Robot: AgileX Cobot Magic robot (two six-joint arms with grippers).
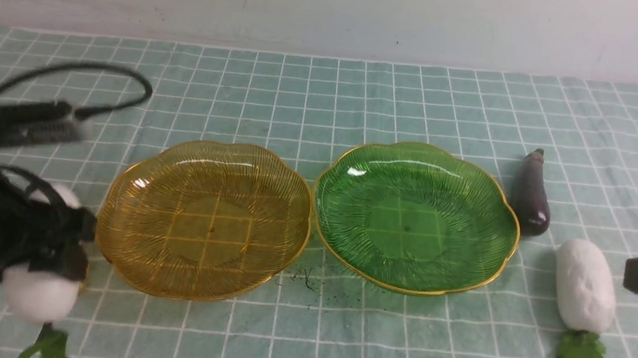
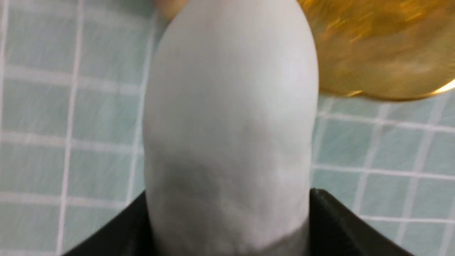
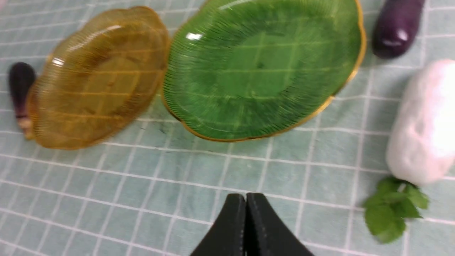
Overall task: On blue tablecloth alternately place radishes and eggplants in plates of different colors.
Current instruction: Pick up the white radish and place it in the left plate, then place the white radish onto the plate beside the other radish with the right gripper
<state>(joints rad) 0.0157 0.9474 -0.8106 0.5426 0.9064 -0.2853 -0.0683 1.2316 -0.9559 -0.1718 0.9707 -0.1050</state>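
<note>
Amber-yellow translucent ribbed plate (image 1: 203,220) and a green ribbed plate (image 1: 417,217) sit side by side at mid-frame on the pale teal gridded tablecloth (image 1: 328,96); only the cloth's grid shows through each. At lower left, the left gripper (image 1: 71,247) clamps a plump white radish (image 1: 39,291) around its middle, leaves toward the bottom edge, long axis running up-frame. The right gripper (image 3: 245,227), at the right edge, has its fingers pressed together. Right of the green ribbed plate lie a second white radish (image 1: 583,284), leaves down-frame, and a glossy dark purple eggplant (image 1: 530,194), stem up-frame.
</note>
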